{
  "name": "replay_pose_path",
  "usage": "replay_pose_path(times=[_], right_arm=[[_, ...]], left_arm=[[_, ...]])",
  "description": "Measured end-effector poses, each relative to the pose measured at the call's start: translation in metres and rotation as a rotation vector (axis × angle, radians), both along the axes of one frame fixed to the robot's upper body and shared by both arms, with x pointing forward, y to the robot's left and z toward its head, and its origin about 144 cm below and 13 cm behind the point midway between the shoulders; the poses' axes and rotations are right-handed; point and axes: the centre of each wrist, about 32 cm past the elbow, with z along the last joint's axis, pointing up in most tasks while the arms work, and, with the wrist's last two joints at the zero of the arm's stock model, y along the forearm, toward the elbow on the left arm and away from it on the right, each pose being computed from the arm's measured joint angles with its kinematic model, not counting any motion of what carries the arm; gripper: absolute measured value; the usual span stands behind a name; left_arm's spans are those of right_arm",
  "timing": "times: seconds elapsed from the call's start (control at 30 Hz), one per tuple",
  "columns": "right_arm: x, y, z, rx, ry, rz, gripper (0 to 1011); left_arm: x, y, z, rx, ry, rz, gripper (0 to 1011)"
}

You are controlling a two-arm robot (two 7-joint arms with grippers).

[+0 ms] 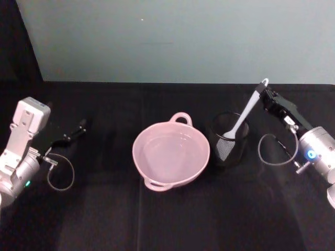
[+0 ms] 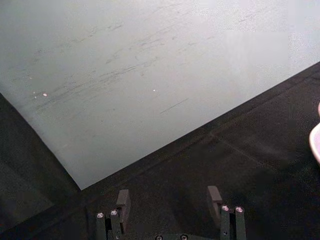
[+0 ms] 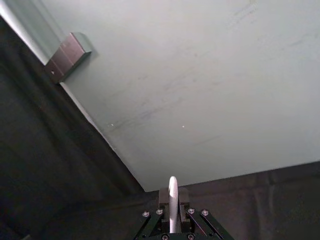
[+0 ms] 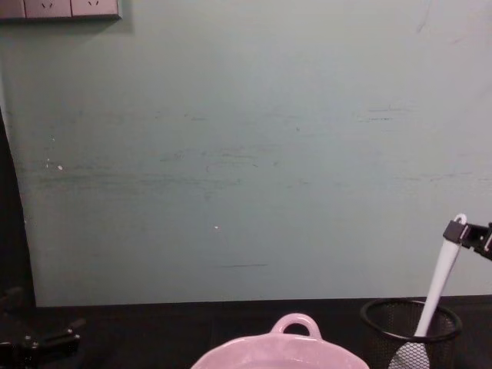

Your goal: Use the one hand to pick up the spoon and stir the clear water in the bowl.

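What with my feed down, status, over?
Right gripper shut on spoon handle. Head inside mesh cup, beside bowl. Left gripper open, parked left. Cup wall in the way.

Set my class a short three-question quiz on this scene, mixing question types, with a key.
1. True or false: the spoon has its head resting in the pink bowl.
2. Which gripper is shut on the spoon's handle? A left, B right.
3. Fill in: the spoon's head sits inside the black mesh ___.
Key: 1 false, it is in the mesh cup beside the bowl. 2 B, the right gripper; the left gripper is open at the left of the table. 3 cup.
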Motion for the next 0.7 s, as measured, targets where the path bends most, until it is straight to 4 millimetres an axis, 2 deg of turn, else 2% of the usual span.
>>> replay_pose_path(times=[0.2, 0.5, 0.7], right_arm=[[-0.003, 0.001, 0.013, -0.061, -0.052, 0.011, 111], [-0.008, 0.007, 0.052, -0.276, -0.171, 0.061, 111], [-0.007, 0.009, 0.075, -0.352, -0.216, 0.110, 111]], left_arm=[[0.000, 0.000, 0.000, 0.000, 0.000, 0.000, 1011], [0.000, 0.000, 0.000, 0.000, 0.000, 0.000, 1011], [0.000, 0.000, 0.000, 0.000, 0.000, 0.000, 1011]])
